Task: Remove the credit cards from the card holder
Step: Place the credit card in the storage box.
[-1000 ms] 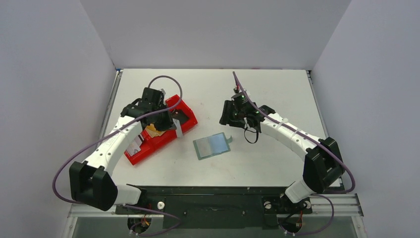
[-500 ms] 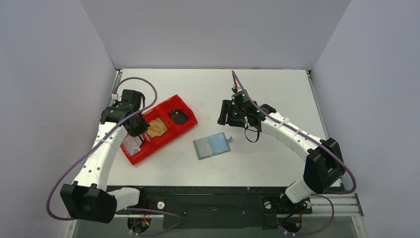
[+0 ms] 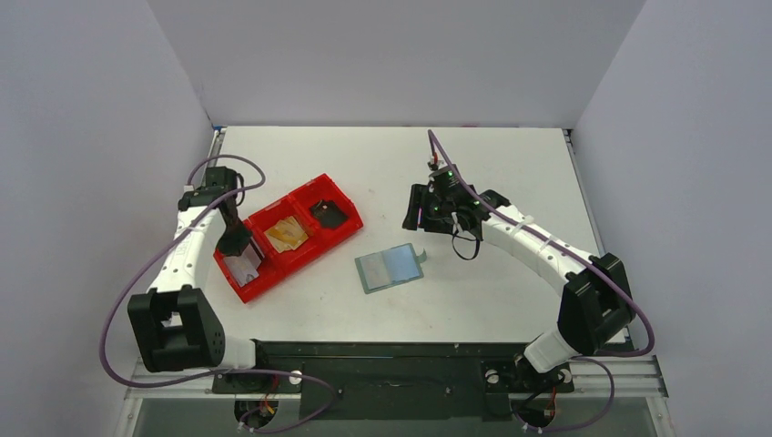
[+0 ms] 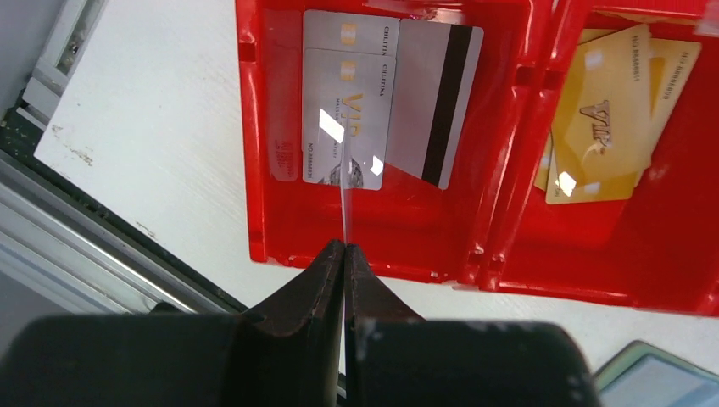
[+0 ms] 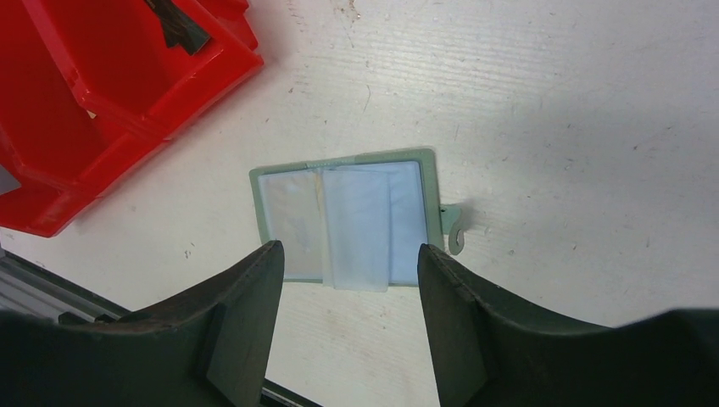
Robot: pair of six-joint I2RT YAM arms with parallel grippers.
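The grey-green card holder [image 3: 391,267] lies flat on the table, with its clear sleeves empty. My right gripper [image 5: 348,250] hovers by its far edge, open and empty, and it appears in the top view as well [image 3: 421,218]. My left gripper [image 4: 344,248] is shut on a thin pale credit card [image 4: 342,203] seen edge-on. It holds that card over the near-left compartment of the red tray [image 3: 273,273]. Silver cards [image 4: 348,110] lie in that compartment, and tan-yellow cards [image 4: 606,110] lie in the middle one.
The tray's far compartment holds a small dark object [image 3: 328,214]. The table's left edge and metal rail [image 4: 76,254] run close beside the tray. White walls enclose the table on three sides.
My left arm swung left and back from the tray's middle to its near-left compartment, still holding the card. The right gripper's jaws widened slightly; that arm barely moved.
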